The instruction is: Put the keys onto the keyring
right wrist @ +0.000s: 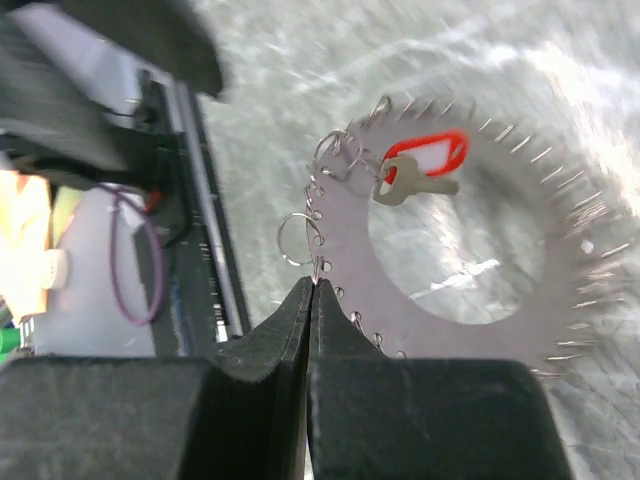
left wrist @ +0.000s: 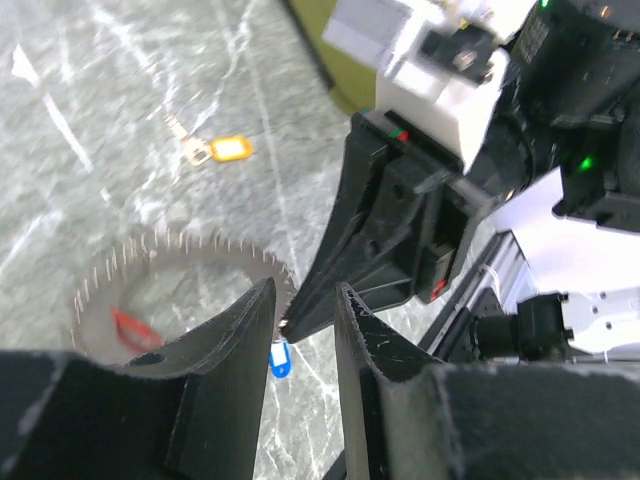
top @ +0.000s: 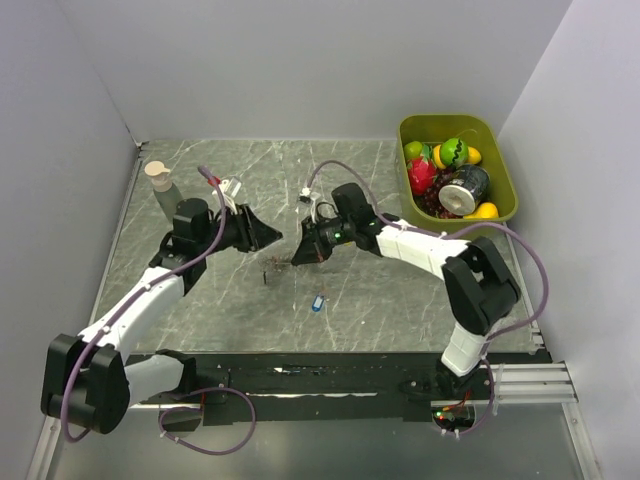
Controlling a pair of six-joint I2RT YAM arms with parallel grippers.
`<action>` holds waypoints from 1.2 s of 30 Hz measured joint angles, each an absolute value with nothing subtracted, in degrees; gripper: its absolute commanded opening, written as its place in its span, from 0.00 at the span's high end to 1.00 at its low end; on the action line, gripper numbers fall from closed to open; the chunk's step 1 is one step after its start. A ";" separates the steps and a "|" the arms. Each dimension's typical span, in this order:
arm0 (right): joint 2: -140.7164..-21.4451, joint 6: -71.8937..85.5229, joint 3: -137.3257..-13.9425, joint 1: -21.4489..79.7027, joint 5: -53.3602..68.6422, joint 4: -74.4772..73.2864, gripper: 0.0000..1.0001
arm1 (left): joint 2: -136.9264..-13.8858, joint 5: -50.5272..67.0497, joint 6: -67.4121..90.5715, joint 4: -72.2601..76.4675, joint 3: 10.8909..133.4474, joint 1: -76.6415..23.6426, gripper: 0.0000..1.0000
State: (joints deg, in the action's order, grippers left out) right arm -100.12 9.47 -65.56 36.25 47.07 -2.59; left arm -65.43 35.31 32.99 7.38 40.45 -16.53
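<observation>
The keyring (right wrist: 450,290) is a wide flat metal ring fringed with small silvery pieces, carrying a red tag (right wrist: 425,158) with a key on it. My right gripper (right wrist: 314,285) is shut on the ring's near edge, beside a small wire loop (right wrist: 297,240). In the left wrist view the keyring (left wrist: 180,262) lies past my open left gripper (left wrist: 300,312), and the right gripper's tip sits between the left fingers. A blue-headed key (left wrist: 279,360) lies on the table below them, also seen from above (top: 318,301). A yellow-headed key (left wrist: 226,149) lies farther off. From above, the left gripper (top: 272,238) and right gripper (top: 297,258) meet mid-table.
A green bin (top: 455,120) with toy fruit and a can stands at the back right. A small bottle (top: 160,185) stands at the back left. Grey walls close in the marbled table on three sides.
</observation>
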 measured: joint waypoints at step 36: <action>-77.58 24.25 -61.10 31.33 59.92 21.02 1.00 | -58.48 55.46 37.32 17.45 48.77 -16.43 0.45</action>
